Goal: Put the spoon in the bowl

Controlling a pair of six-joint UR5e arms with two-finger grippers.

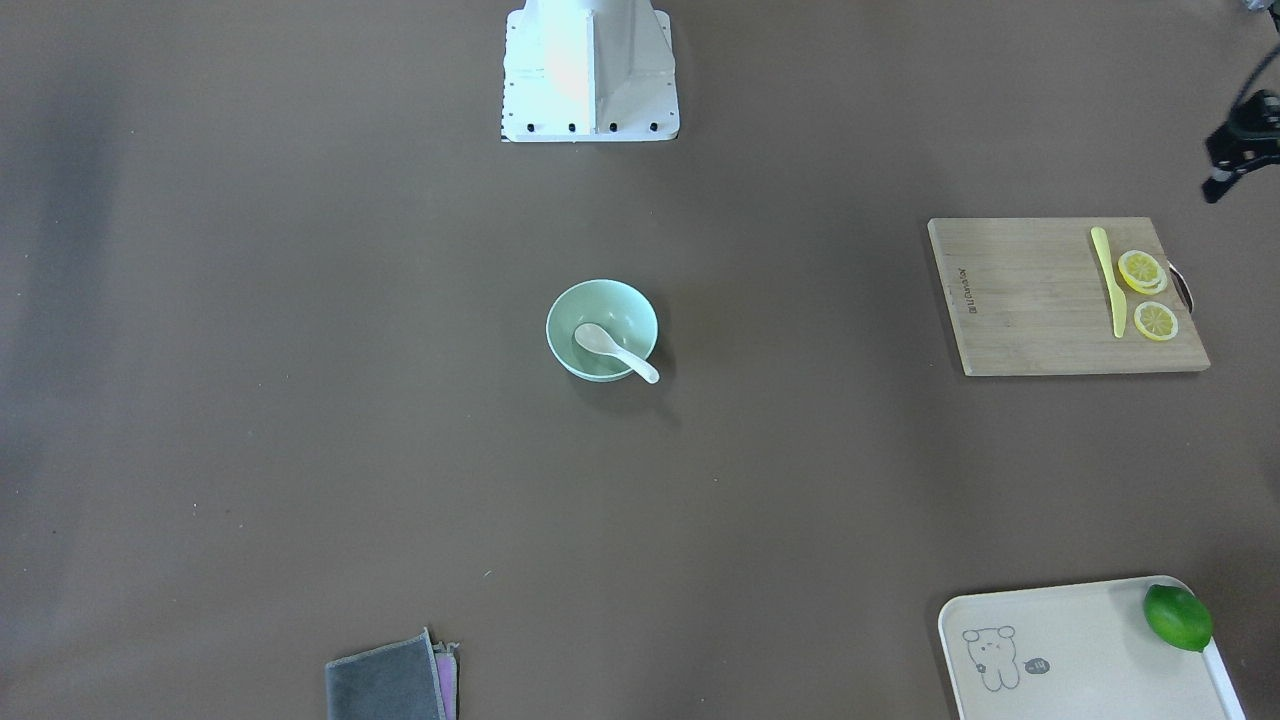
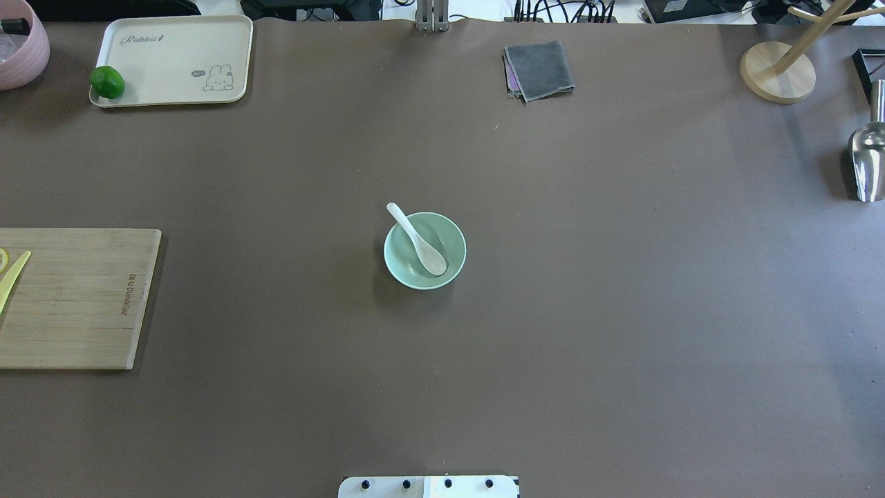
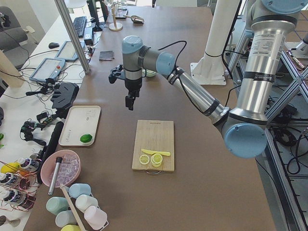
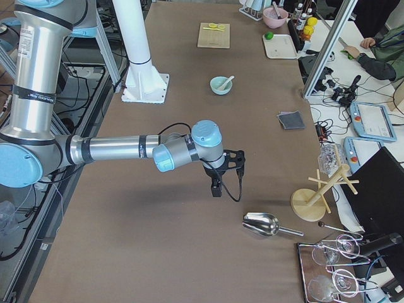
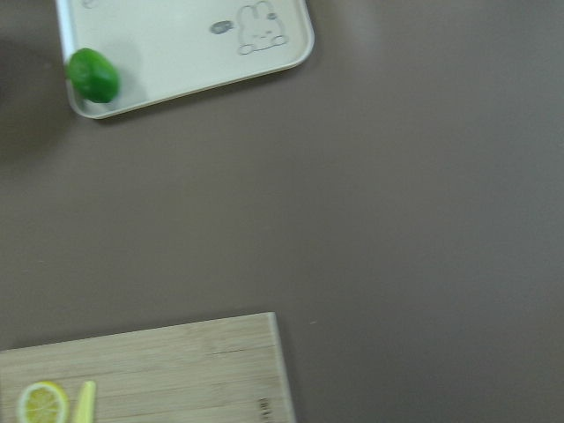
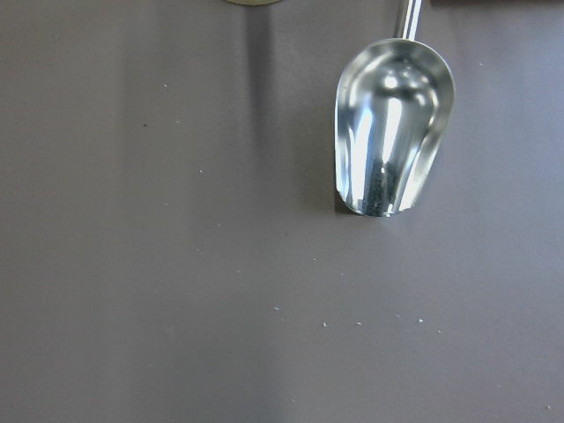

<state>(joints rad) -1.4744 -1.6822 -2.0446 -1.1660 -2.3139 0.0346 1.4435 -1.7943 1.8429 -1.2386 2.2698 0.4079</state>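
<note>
front view: the spoon [image 1: 615,352] lies in the bowl [image 1: 628,312] at mid-table, scoop on the bowl's floor and handle leaning over the rim with its tip just past it. i judge the task done. the left gripper [image 1: 1235,160] hangs at the frame's edge beyond the board [image 1: 1030,300], well apart from the bowl. it is too small and dark for me to say whether the jaws are parted.

overhead: the handle points away from the base and towards my left. the spoon looks glossy, stiff and light, so i expect it to be slick and liable to chip. if i had to reseat it, i'd pinch the thick handle where it crosses the rim. the bowl looks light enough to skid if nudged. there is bare table all round it, and the cloth [image 2: 539,69] sits far off.

left side view: the left gripper hangs high above the table near the board, carrying nothing that i can see.

right side view: the right gripper [image 4: 216,186] hovers near the scoop [image 4: 262,224], far from the bowl. i can't tell its jaw state here.

left wrist: only the tray [image 5: 176,44], lime [image 5: 93,76] and a corner of the board with a lemon slice and part of the yellow knife on it.

right wrist: the scoop on the table, no fingers in frame.
</note>
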